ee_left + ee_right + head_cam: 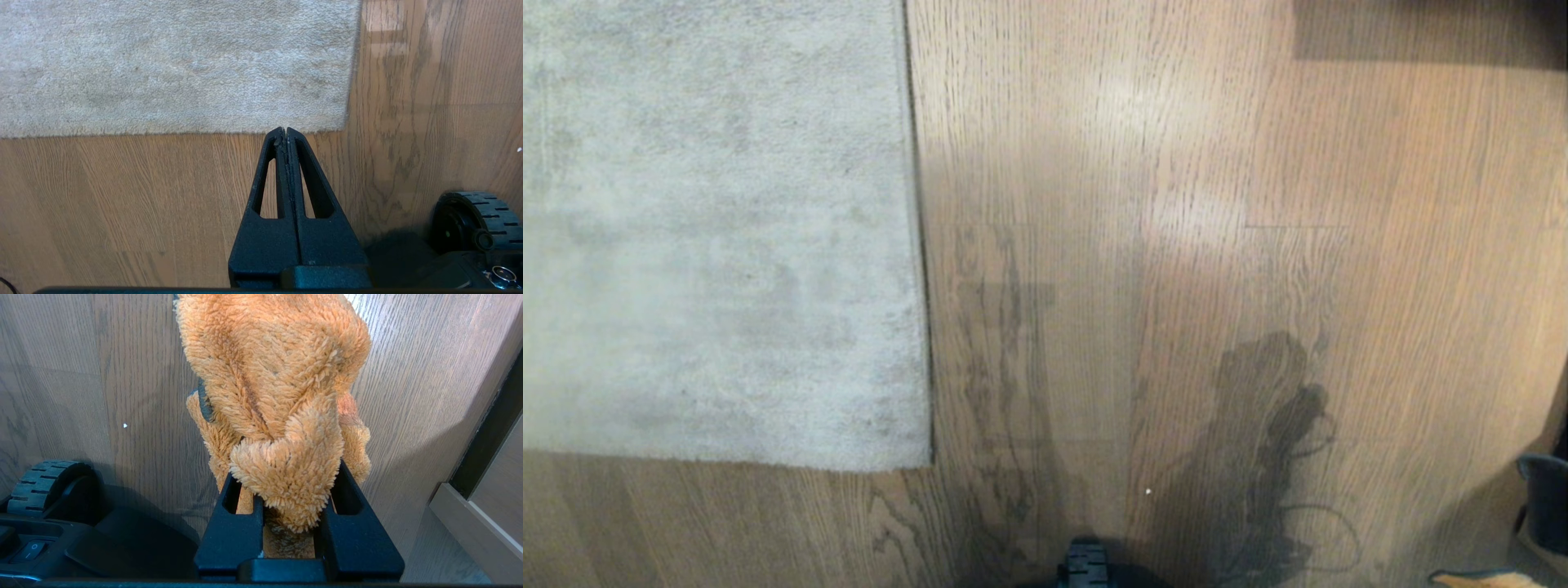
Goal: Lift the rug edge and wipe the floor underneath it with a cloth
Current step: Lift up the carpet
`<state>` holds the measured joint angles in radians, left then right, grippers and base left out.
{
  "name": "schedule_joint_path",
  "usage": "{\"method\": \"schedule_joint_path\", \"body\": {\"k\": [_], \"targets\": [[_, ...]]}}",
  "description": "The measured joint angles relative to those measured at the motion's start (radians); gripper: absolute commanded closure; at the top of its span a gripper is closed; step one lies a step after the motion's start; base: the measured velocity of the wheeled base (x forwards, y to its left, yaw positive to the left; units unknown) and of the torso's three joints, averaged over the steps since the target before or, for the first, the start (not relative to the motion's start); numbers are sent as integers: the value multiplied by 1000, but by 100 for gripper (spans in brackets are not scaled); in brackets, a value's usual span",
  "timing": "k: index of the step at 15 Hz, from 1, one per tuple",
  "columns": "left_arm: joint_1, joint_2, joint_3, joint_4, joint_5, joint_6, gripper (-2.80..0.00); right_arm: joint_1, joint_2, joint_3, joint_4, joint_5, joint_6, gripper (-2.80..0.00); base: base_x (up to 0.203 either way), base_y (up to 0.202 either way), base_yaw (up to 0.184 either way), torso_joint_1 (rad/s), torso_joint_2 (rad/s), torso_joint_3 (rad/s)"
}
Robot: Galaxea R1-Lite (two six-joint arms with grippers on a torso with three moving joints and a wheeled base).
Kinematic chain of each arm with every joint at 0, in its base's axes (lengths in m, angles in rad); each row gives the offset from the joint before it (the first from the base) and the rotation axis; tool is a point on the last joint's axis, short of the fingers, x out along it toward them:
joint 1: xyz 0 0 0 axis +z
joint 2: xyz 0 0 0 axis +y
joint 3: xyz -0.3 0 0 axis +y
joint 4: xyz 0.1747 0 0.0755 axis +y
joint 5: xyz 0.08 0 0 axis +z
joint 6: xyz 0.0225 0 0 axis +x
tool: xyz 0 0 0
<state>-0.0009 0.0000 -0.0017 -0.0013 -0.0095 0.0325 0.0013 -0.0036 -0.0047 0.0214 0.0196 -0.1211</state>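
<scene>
The pale grey rug (711,237) lies flat on the left of the brown wood floor (1176,245). Its rug edge (920,286) runs straight away from me, and a second edge (163,133) faces me, meeting at a corner (927,465). My left gripper (285,130) is shut and empty, hanging above bare planks with its tips just short of that near edge. My right gripper (286,461) is shut on the fuzzy orange cloth (278,388), which bunches over the fingers and hides their tips. A tip of the cloth (1490,580) shows at the head view's lower right corner.
My base (1086,567) and its black wheels (474,220) (45,482) sit close below both arms. A dark furniture edge with a pale plinth (474,522) stands to the right, near a dark object (1543,498). My shadow falls across the planks (1258,441).
</scene>
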Motion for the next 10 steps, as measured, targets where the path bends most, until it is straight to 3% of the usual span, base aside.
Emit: {"method": "schedule_joint_path", "body": {"k": [10], "targets": [[-1, 0, 0, 0, 0, -1, 0, 0, 1, 0, 0, 0, 0, 0, 0, 0, 0, 0, 0, 0]]}}
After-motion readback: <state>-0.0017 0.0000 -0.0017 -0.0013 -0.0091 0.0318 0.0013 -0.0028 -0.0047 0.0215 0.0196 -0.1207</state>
